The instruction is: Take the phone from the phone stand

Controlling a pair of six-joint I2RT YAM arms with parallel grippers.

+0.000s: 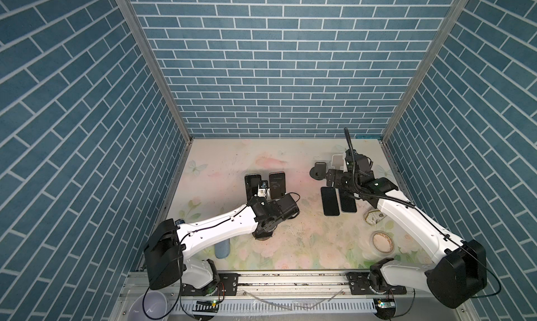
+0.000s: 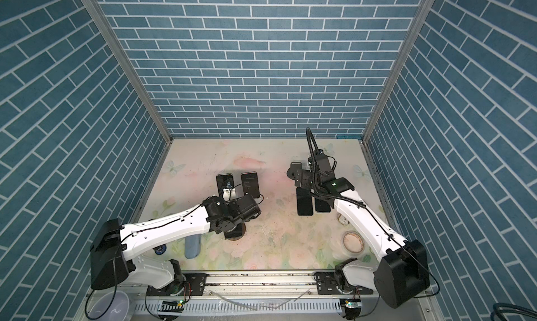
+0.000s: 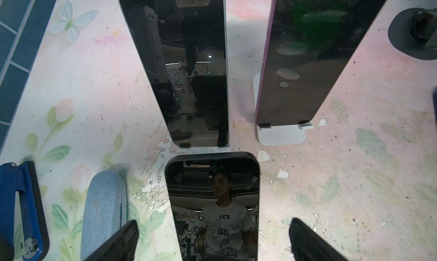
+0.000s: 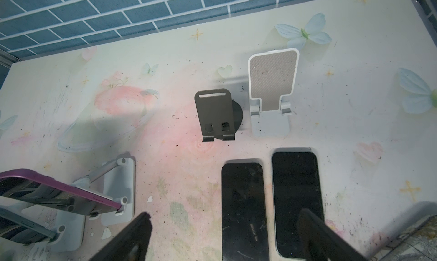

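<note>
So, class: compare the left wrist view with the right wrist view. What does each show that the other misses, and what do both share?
Only the left wrist view: a third phone standing between the open left claw fingers, a light-blue fabric pouch, and a blue object.

Only the right wrist view: two phones lying flat, an empty white stand, and the open right claw.

Both: the purple-edged phone and a second phone propped on white stands, and an empty dark stand.
</note>
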